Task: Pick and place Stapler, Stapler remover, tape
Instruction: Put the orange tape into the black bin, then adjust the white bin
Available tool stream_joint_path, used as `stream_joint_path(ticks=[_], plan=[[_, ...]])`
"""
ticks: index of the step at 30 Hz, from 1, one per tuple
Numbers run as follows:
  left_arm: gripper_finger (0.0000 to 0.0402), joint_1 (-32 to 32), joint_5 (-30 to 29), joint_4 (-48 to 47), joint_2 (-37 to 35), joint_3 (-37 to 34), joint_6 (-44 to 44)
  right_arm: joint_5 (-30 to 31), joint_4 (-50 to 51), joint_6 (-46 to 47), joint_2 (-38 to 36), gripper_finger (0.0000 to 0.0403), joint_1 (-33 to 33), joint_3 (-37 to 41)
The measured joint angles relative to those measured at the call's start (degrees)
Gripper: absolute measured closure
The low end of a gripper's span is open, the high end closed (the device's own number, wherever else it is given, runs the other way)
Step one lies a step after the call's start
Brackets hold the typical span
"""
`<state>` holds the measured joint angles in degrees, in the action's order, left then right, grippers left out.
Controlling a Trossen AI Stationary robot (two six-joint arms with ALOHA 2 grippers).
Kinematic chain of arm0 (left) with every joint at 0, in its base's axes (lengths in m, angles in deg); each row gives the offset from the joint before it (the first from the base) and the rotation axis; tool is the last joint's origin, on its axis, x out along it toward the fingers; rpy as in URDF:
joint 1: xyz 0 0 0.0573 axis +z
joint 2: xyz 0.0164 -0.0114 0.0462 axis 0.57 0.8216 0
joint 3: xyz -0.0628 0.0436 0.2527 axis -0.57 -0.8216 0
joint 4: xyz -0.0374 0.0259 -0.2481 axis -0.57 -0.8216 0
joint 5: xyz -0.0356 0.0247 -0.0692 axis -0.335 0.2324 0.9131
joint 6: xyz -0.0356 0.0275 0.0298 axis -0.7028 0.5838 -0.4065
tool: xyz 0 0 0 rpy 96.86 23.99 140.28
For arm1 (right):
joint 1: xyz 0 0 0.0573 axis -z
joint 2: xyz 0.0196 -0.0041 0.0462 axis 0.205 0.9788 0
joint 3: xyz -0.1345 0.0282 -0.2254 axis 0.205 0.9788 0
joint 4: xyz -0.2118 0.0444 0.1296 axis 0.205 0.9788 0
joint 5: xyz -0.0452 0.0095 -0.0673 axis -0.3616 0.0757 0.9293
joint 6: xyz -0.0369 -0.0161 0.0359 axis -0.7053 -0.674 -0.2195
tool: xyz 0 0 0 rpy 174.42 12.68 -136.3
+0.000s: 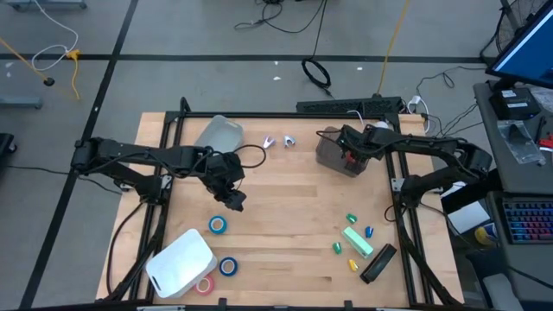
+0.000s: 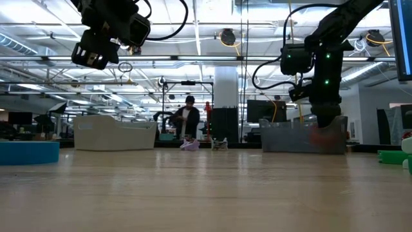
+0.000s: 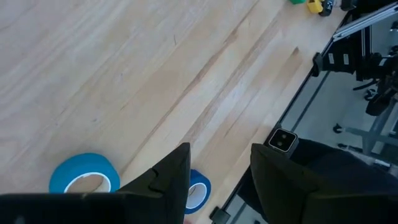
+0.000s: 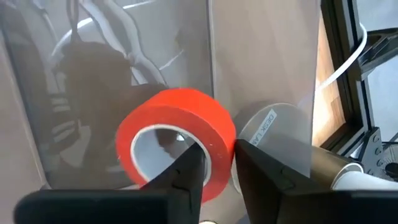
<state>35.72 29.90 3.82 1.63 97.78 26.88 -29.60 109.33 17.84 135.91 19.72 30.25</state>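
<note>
The right gripper (image 4: 219,163) sits inside the grey bin (image 1: 333,155), fingers straddling a red tape roll's (image 4: 177,134) wall; how firmly it is grasped cannot be told. The left gripper (image 3: 221,171) hangs parted and empty above the worktop (image 1: 285,216), partly hiding one blue tape roll (image 3: 198,190).

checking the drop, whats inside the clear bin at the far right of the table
A red tape roll lies inside the clear bin, with the right gripper reaching in, its fingers either side of the roll's wall. A pale round thing sits outside the bin. The arm covers the rest.
</note>
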Motion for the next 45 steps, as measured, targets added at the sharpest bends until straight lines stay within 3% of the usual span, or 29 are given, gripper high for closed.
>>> stream_joint_path(ticks=[15, 23, 29, 32, 38, 45], plan=[[0.0236, 0.0, -1.6, 0.0, 0.0, 0.0, 4.7, -0.2, 0.2, -1.2, -3.2, 0.0284, -2.3, 0.0], [0.0236, 0.0, -1.6, -4.6, 0.0, 0.0, 8.1, -0.5, -2.8, 4.3, -16.5, 0.03, -8.1, -0.1], [0.0236, -3.3, -1.9, -10.9, 0.0, 0.0, 8.7, -12.2, -10.3, 8.8, -28.8, 0.0309, -10.9, -0.1], [0.0236, -6.4, -1.9, -15.2, -0.7, 0.0, 6.3, -15.2, -13.2, 10.5, -34.4, 0.0309, -11.4, -0.1], [0.0236, -12.5, -1.9, -22.6, -5.1, 0.0, -3.7, -15.1, -13.9, 11.0, -44.0, 0.031, -11.8, -0.1], [0.0236, -21.9, -5.2, -27.8, -7.7, 0.0, -15.4, -15.1, -14.5, 10.9, -49.8, 0.031, -11.8, -0.1]])
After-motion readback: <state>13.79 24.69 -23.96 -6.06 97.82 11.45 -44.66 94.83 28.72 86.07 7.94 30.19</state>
